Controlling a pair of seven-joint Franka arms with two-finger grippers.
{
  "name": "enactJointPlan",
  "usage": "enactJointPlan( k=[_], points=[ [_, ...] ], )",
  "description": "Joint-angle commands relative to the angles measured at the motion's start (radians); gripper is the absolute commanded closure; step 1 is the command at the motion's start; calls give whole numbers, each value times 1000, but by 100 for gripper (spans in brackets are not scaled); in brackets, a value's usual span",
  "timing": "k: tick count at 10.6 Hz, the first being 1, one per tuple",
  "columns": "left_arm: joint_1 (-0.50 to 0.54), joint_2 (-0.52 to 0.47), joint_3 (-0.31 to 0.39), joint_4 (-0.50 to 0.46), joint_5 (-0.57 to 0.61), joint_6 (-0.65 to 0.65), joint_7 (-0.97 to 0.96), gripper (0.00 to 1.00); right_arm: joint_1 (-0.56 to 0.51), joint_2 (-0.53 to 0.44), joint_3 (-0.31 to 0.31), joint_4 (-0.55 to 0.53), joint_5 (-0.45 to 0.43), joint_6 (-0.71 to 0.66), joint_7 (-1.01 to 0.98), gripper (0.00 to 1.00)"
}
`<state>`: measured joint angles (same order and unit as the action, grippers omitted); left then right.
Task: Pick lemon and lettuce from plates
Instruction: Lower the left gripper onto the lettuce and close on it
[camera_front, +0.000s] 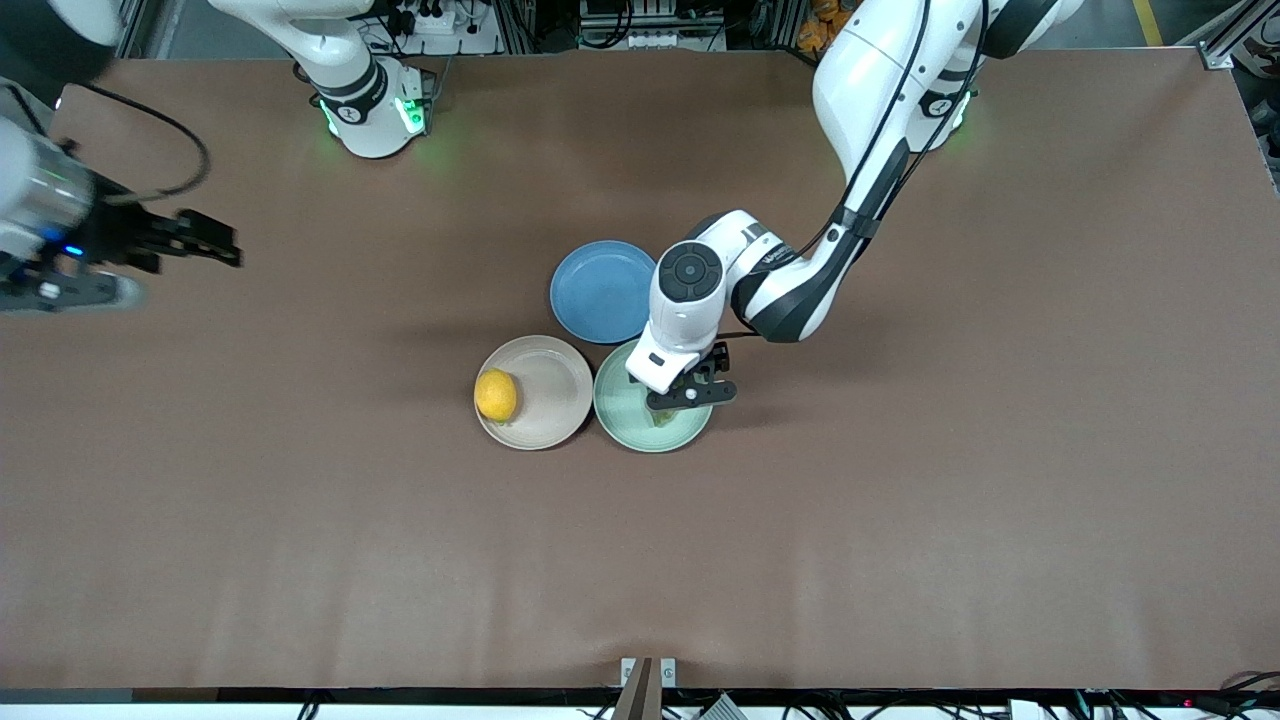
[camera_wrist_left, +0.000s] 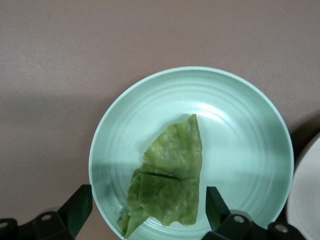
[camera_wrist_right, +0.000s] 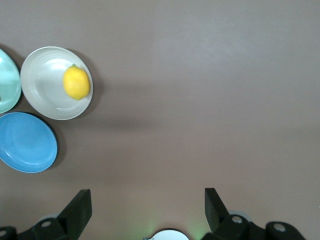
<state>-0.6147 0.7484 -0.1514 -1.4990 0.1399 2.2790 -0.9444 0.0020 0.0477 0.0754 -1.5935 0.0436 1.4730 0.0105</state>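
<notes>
Nothing's been picked yet, by my reckoning; the lettuce (camera_wrist_left: 170, 177) lies flat on the mint plate (camera_wrist_left: 250, 150), with the left gripper (camera_wrist_left: 145, 210) just over it, jaws wide and empty either side of the leaf; the lemon (camera_front: 496, 395) sits on the beige plate (camera_front: 555, 385) alongside; the right gripper (camera_wrist_right: 145, 210) moves, spread and empty, over bare table at its own end; both picks remain.

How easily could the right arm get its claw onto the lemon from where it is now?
Probably easily. The lemon lies uncovered on the beige plate, toward the right arm's end. The open right claw moves over bare table there, while the left claw is over the green plate.
</notes>
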Motion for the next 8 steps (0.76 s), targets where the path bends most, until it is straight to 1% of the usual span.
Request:
enactJointPlan(
  k=[1, 3, 5, 6, 8],
  points=[
    [-20, 41, 9, 16, 35, 5, -37, 0, 79, 79, -3, 3, 15, 38, 8, 0],
    [-22, 61, 7, 19, 67, 7, -40, 0, 154, 151, -3, 3, 15, 73, 8, 0],
    [-28, 77, 9, 22, 67, 11, -40, 0, 213, 230, -3, 3, 15, 114, 8, 0],
    [-30, 80, 7, 22, 67, 20, -40, 0, 252, 248, -5, -3, 15, 156, 9, 0],
    [-30, 86, 7, 25, 66, 34, -40, 0, 277, 303, -3, -3, 15, 225, 9, 0]
  ],
)
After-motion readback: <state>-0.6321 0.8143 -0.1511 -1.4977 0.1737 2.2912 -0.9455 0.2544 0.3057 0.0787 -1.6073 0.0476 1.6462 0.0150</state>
